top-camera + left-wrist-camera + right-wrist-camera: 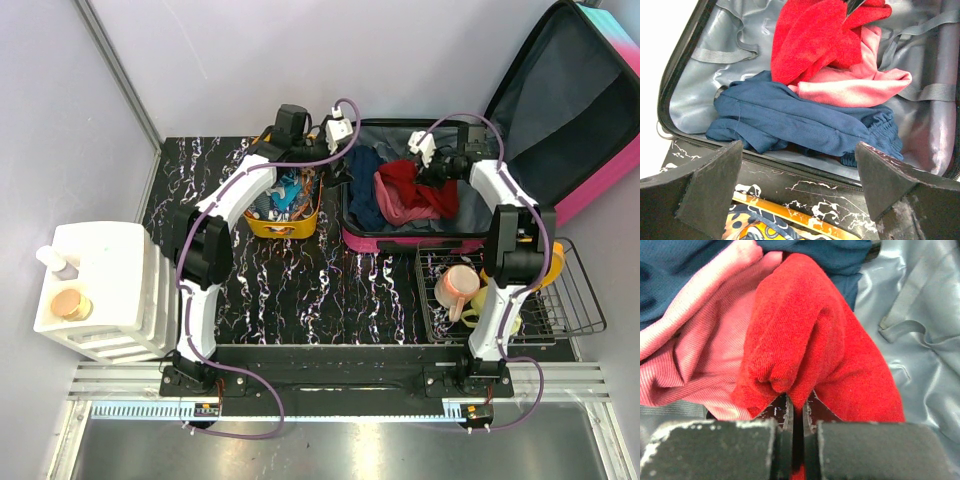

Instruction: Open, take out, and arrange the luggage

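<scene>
Unpacking step: your right gripper (796,410) pinches the red towel (815,340) inside the luggage (400,243), left gripper (800,150) wide; next, lift clear.

— What's sitting on my black tabletop with white marble veins (330,300)?
— On my feed: the open pink-edged hard-shell suitcase (400,243) at one o'clock, a yellow plastic bin (282,227) at eleven, a black wire rack (585,305) at four, and a white ribbed plastic box (110,255) at nine.
</scene>
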You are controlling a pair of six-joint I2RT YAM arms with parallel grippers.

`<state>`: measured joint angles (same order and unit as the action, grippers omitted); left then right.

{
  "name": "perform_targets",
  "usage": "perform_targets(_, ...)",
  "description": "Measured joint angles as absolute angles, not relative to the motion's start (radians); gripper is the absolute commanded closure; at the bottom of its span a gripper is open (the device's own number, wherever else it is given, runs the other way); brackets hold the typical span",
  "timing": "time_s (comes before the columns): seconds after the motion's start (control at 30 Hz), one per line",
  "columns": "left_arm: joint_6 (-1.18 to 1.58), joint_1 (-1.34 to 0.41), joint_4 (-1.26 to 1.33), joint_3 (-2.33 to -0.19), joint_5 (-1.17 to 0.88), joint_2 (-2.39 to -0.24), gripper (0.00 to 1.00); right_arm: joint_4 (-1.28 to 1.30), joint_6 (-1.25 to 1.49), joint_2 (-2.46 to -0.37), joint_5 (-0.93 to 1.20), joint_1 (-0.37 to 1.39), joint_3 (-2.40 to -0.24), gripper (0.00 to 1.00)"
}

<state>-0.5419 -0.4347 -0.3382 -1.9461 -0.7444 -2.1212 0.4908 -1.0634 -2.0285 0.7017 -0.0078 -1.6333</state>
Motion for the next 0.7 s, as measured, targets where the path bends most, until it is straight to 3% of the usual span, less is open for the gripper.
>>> perform_targets(0.7, -0.658, -0.433, -0.184, -1.955, -0.760, -2.121, 0.01, 0.427, -0.923, -1.855, 0.833, -0.047, -1.644, 1.00)
